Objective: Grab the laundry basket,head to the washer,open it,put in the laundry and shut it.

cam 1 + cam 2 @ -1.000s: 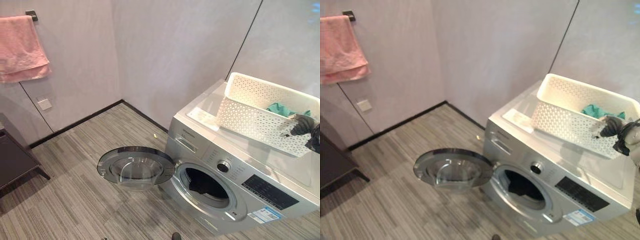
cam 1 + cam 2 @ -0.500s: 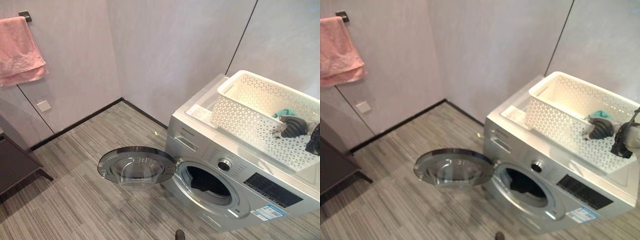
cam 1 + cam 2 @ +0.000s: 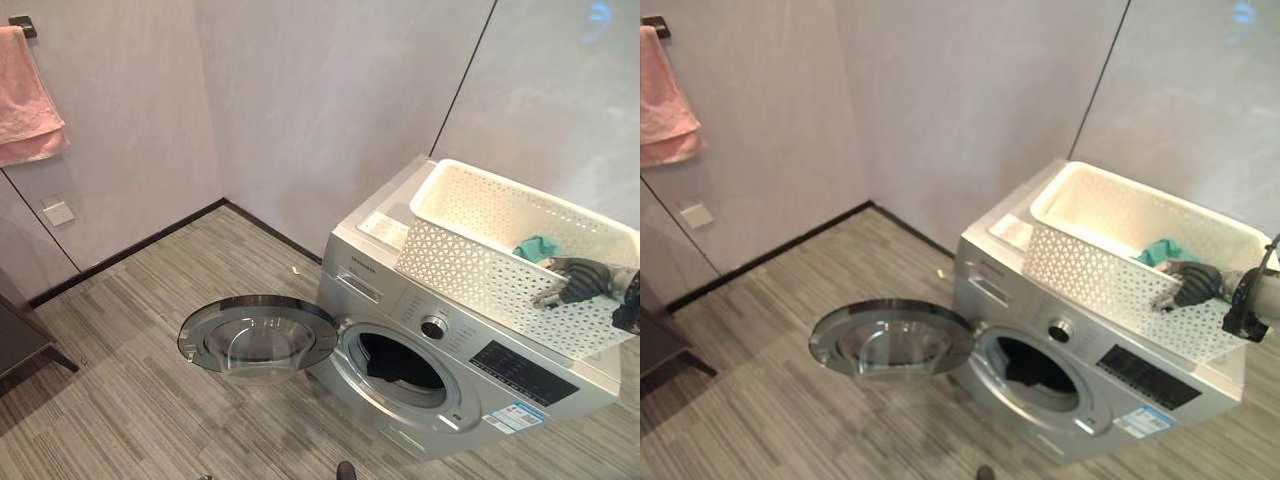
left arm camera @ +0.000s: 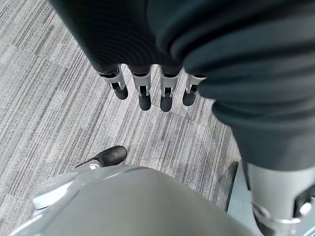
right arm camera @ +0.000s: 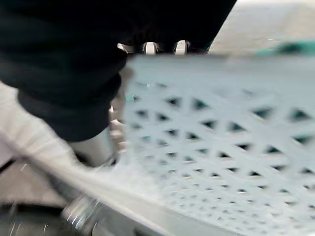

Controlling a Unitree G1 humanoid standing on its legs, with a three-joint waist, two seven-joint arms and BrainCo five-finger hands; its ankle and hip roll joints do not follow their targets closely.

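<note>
While the pink towel (image 3: 28,95) hangs high on the grey wall at the far left, a white wall socket plate (image 3: 58,212) sits lower on the same wall, and a dark piece of furniture (image 3: 22,340) stands on the striped grey floor (image 3: 130,380) below it. The left hand (image 4: 147,91) hangs over this floor with its fingers straight and relaxed, holding nothing.

Further right stands the silver front-loading washing machine (image 3: 470,390). Its round glass door (image 3: 258,338) is swung wide open toward the left, almost flat above the floor. Inside the drum opening a dark piece of laundry (image 3: 392,365) is visible.

On top of the machine rests the white perforated plastic laundry basket (image 3: 470,270), a little tilted. A teal cloth (image 3: 537,247) lies inside it, near the right end.

At the far right, the right hand (image 3: 572,281) reaches over the near wall of the basket, close beside the teal cloth. Its fingers go down behind the basket wall, so I cannot tell if they are spread or closed on something.
</note>
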